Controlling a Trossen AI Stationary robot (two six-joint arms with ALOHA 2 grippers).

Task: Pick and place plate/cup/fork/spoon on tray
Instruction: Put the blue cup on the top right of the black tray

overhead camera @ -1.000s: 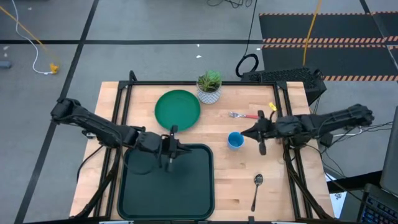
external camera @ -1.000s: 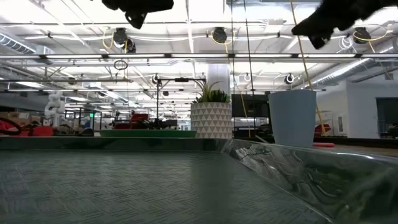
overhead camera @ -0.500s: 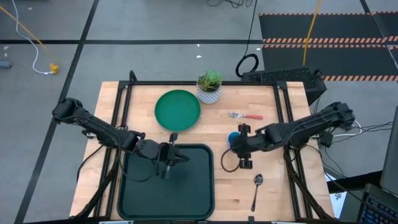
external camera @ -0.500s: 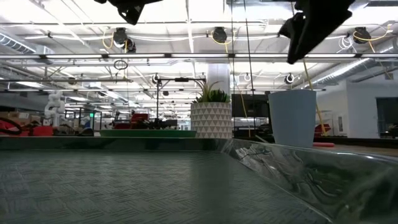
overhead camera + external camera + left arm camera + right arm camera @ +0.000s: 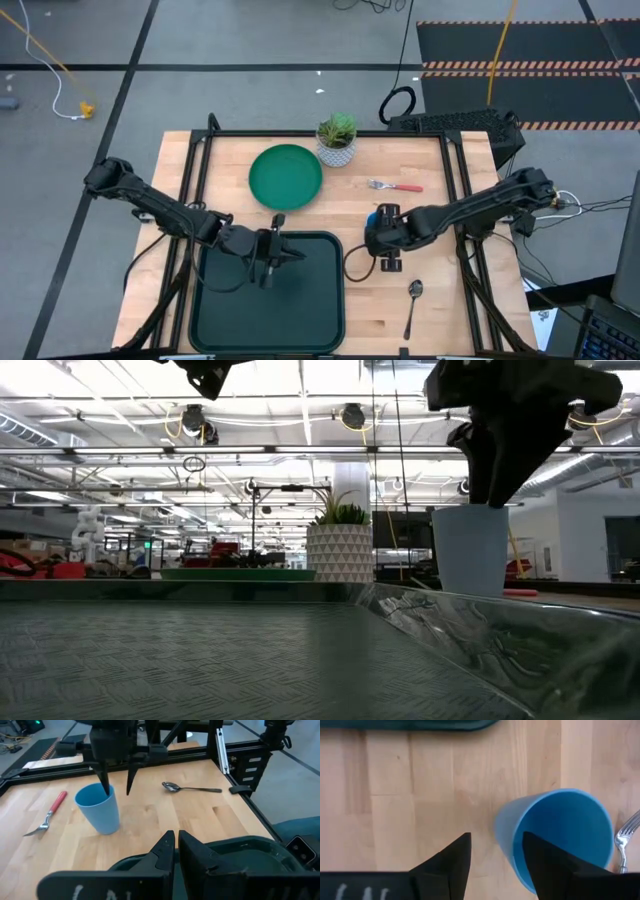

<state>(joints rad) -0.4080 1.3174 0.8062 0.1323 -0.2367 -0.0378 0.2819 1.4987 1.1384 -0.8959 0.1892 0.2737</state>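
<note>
The light-blue cup stands upright on the wooden table, right of the tray. My right gripper hangs over it, open and pointing down, with one finger inside the cup and the other outside, the cup's wall between them. My left gripper is shut and holds nothing above the tray's far edge. The green plate lies flat at the far middle. The red-handled fork lies beyond the cup. The spoon lies near the front right.
A white patterned plant pot stands at the far edge beside the plate. Black frame rails run along the table's left and right sides. Bare wood lies between the cup and the tray's right rim.
My right gripper has moved a little left from right of the cup. It has come down over the cup and now points down with its fingers astride the cup's wall. The cup has stayed where it was.
</note>
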